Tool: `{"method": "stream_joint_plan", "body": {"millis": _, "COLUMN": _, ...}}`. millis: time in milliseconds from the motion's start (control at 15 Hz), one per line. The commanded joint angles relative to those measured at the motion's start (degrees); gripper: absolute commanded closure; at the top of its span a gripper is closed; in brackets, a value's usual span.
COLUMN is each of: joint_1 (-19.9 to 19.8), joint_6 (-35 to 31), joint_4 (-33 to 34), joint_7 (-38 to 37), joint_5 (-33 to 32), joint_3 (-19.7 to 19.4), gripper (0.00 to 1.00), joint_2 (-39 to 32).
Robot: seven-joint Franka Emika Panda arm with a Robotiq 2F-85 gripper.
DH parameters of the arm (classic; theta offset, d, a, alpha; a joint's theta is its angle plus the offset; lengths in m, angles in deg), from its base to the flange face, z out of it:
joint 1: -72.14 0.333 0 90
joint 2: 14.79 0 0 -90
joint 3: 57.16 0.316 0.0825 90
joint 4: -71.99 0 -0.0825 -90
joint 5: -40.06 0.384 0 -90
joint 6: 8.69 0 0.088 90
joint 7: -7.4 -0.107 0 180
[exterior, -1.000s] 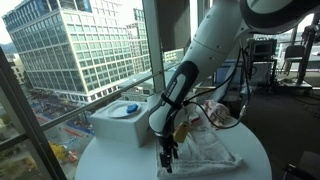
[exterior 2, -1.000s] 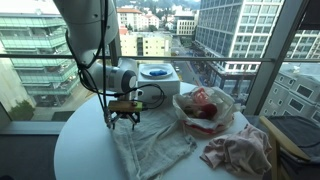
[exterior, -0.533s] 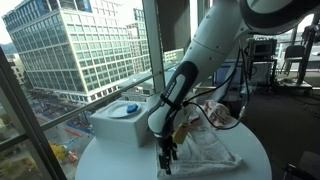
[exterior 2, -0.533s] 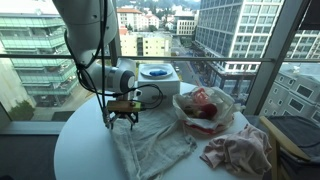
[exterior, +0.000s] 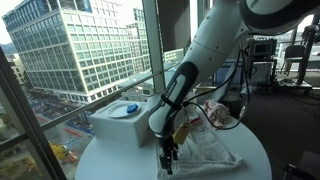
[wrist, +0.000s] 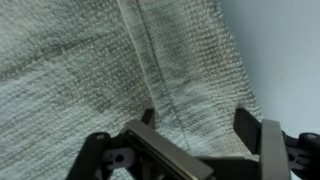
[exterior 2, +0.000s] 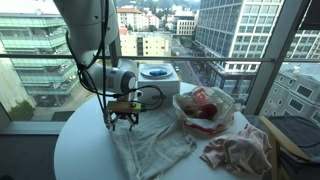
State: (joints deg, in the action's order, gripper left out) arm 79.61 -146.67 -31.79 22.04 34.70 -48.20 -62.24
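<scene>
Showing towel seam (wrist: 147,60) wrist-only, gripper (wrist: 197,118) parted

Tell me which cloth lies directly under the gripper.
The pale waffle-weave towel, spread flat beneath the open gripper; the pinkish cloth lies crumpled farther off, the reddish cloth sits in a clear plastic bag.

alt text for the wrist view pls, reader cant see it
An open gripper hangs over a pale waffle-weave towel, a stitched hem running down the cloth between its fingers. White table shows at the upper right.
</scene>
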Motion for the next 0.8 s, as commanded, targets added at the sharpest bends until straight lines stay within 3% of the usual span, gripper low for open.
{"method": "stream_joint_plan", "body": {"millis": 0, "joint_1": -0.43, "joint_6": 0.88, "joint_4": -0.28, "joint_7": 0.26, "joint_5": 0.56, "joint_3": 1.11, "gripper": 0.47, "joint_2": 0.44}}
{"method": "stream_joint_plan", "body": {"millis": 133, "joint_1": -0.31, "joint_6": 0.84, "joint_4": -0.94, "joint_7": 0.56, "joint_5": 0.44, "joint_3": 1.48, "gripper": 0.63, "joint_2": 0.99}}
{"method": "stream_joint_plan", "body": {"millis": 200, "joint_1": -0.11, "joint_6": 0.78, "joint_4": -1.18, "joint_7": 0.39, "joint_5": 0.33, "joint_3": 1.55, "gripper": 0.37, "joint_2": 1.21}}
{"method": "stream_joint_plan", "body": {"millis": 267, "joint_1": -0.1, "joint_6": 1.0, "joint_4": -1.28, "joint_7": 0.4, "joint_5": 0.4, "joint_3": 1.79, "gripper": 0.26, "joint_2": 1.36}}
{"method": "stream_joint_plan", "body": {"millis": 333, "joint_1": 0.01, "joint_6": 0.95, "joint_4": -1.38, "joint_7": 0.2, "joint_5": 0.32, "joint_3": 1.81, "gripper": 0.26, "joint_2": 1.42}}
{"method": "stream_joint_plan", "body": {"millis": 600, "joint_1": 0.48, "joint_6": 0.69, "joint_4": -1.81, "joint_7": -0.8, "joint_5": 0.03, "joint_3": 1.48, "gripper": 0.0, "joint_2": 2.04}}
{"method": "stream_joint_plan", "body": {"millis": 733, "joint_1": 0.34, "joint_6": 0.81, "joint_4": -2.08, "joint_7": -0.85, "joint_5": 0.29, "joint_3": 1.67, "gripper": 0.0, "joint_2": 2.52}}
